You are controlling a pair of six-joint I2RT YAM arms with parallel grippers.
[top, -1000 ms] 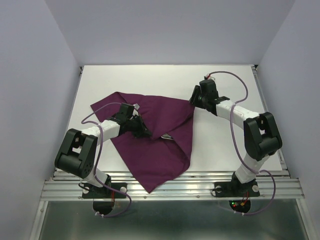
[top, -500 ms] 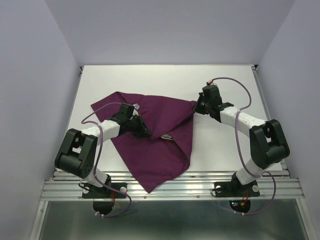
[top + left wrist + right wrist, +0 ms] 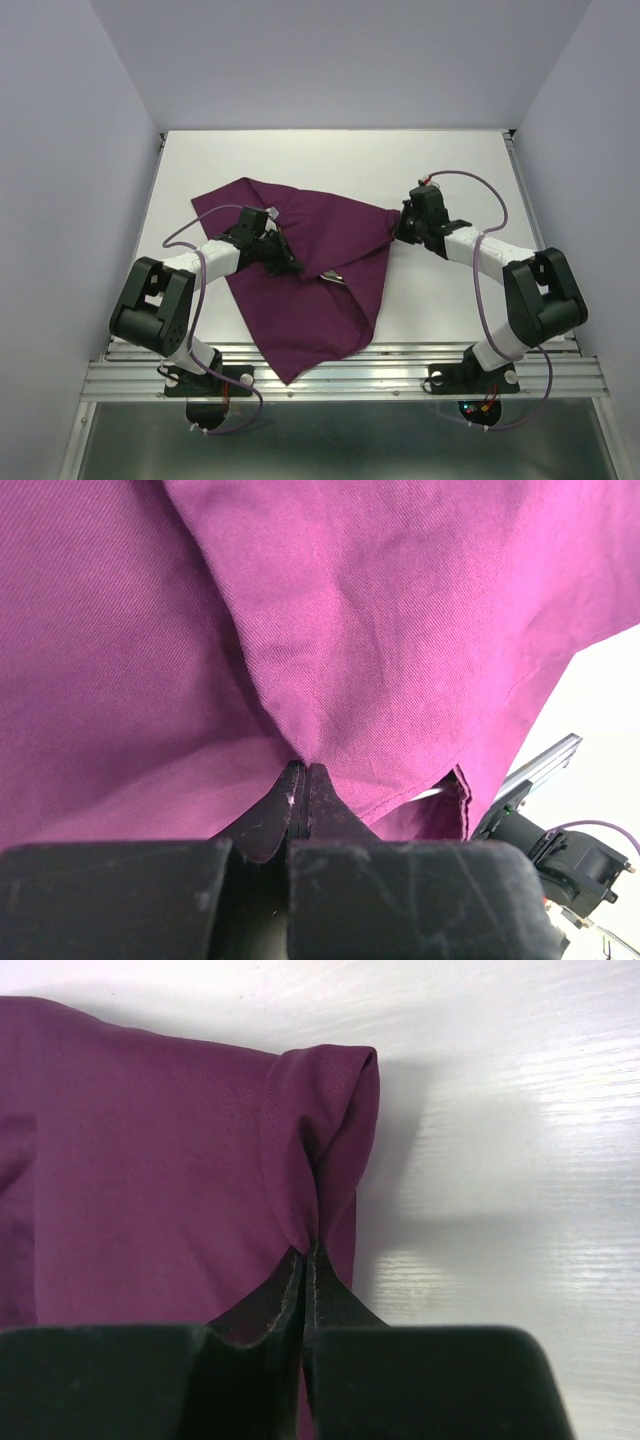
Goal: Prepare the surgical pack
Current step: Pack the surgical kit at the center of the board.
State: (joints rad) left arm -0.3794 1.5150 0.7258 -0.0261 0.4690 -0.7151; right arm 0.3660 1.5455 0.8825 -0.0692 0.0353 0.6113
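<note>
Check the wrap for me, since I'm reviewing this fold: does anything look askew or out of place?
The purple cloth wrap lies crooked on the table, rumpled, one corner reaching past the near edge. A sliver of metal peeks from under a fold near the left claw. No tear or spill shows.

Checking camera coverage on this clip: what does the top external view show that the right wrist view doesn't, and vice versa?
Top external only: the left gripper pinching the purple cloth near its middle, a metal glint under the fold. Right wrist only: the fabric bunched between closed jaws. Both: right gripper shut on the cloth's corner, white table.
</note>
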